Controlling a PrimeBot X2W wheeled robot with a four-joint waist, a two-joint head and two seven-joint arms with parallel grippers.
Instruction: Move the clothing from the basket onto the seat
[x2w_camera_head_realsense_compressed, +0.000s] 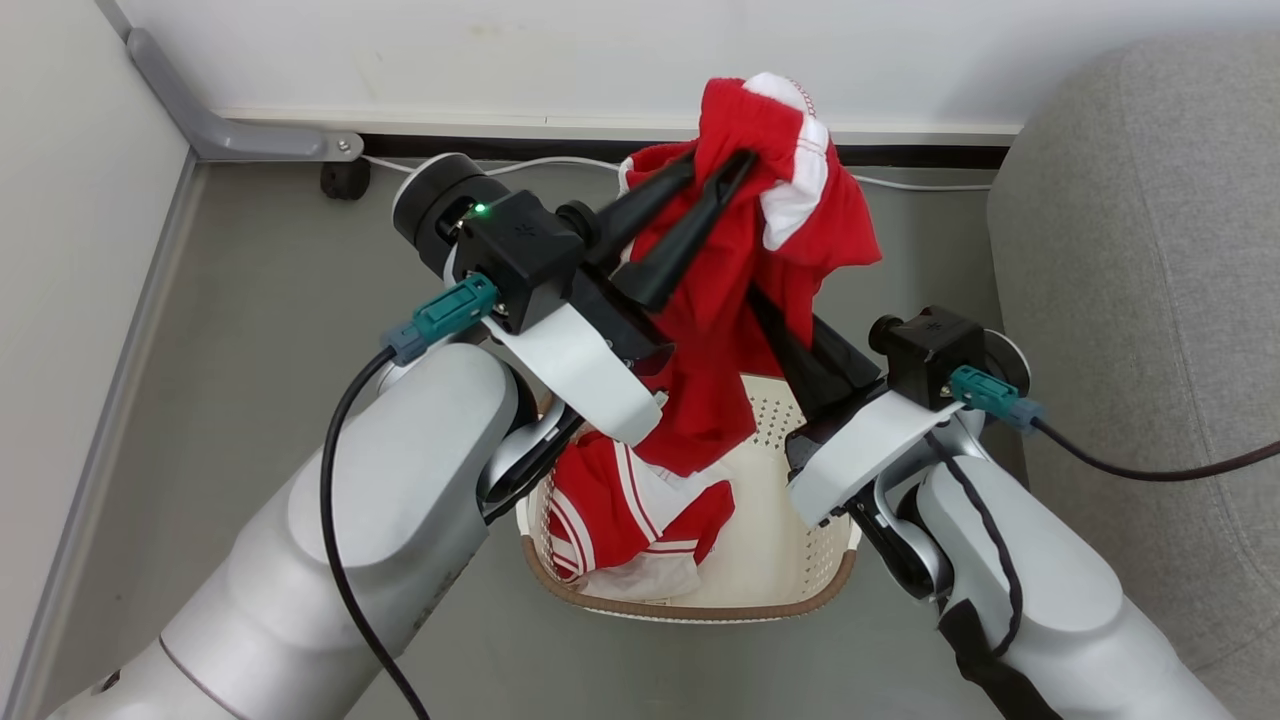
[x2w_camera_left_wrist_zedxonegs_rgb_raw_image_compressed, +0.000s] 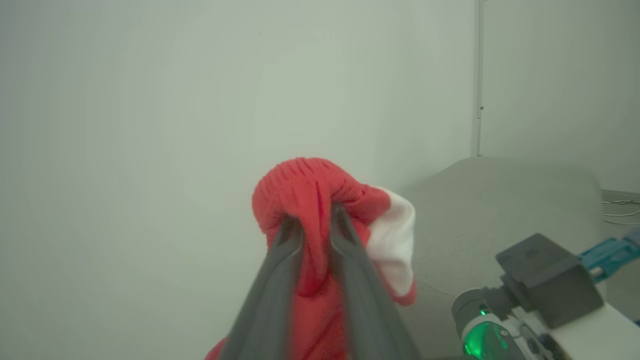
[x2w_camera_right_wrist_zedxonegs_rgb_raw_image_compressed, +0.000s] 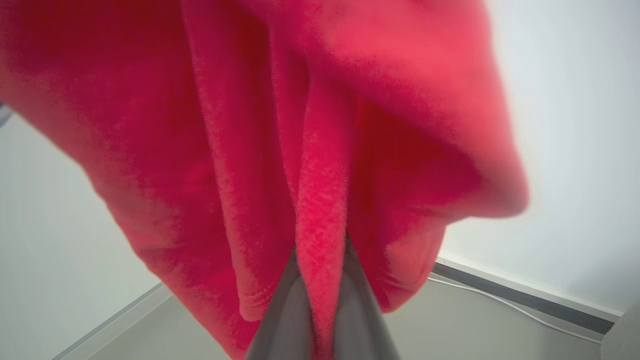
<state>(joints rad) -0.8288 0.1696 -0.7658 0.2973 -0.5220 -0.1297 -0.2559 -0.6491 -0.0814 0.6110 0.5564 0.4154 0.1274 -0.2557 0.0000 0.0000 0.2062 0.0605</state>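
Note:
One piece of the clothing, red with white panels, hangs above the basket. My left gripper is shut on its top bunch, and the left wrist view has that gripper pinching red ribbed fabric. Lower on the same garment, my right gripper is shut on a red fold; its dark fingers reach up under the cloth. A second red and white garment lies crumpled in the basket's left half. The grey seat is at the right, and it also appears as the seat behind the cloth.
A white wall with a dark baseboard runs along the back, with a white cable at its foot. A grey metal bracket and a black caster sit at the back left. A pale panel bounds the left side.

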